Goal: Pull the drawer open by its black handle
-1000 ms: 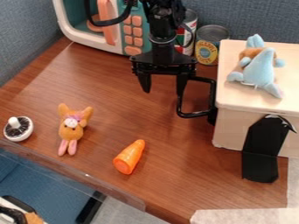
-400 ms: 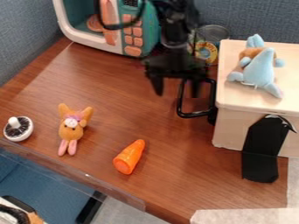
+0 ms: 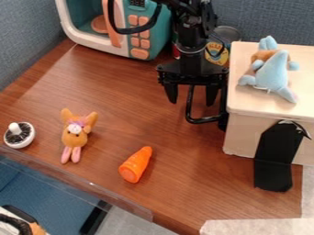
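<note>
Two fingers [image 3: 172, 94] of the hand [image 3: 191, 103] are standing wide apart, and they are hanging on either side of a bar of the black handle [image 3: 202, 120], which is sitting right beside the pale box [image 3: 245, 133]. A blue plush toy [image 3: 273, 75] is lying on top of the box, and a black strap [image 3: 274, 170] is running down its front onto the bench [image 3: 92, 82]. Nearer the clear front edge, an orange carrot [image 3: 136, 165], an orange plush animal [image 3: 75, 135] and a small round brush [image 3: 18, 135] are lying well apart.
</note>
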Action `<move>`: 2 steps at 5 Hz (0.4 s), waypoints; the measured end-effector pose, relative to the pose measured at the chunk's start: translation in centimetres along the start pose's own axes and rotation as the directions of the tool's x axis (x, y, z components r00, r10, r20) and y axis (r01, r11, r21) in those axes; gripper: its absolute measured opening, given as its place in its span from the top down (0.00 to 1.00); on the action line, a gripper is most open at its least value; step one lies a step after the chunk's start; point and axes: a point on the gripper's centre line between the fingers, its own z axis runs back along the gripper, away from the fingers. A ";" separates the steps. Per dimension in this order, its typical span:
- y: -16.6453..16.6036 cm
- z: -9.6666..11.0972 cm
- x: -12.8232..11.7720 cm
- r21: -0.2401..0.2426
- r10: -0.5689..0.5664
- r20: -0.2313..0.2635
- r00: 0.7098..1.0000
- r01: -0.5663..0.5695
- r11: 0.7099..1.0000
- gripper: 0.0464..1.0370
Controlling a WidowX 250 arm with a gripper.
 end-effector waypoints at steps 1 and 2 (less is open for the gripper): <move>0.2 -0.7 -0.3 0.009 0.020 -0.013 1.000 -0.019 1.000 0.36; 1.3 -1.8 -1.2 0.057 0.021 -0.044 0.999 -0.018 0.998 0.67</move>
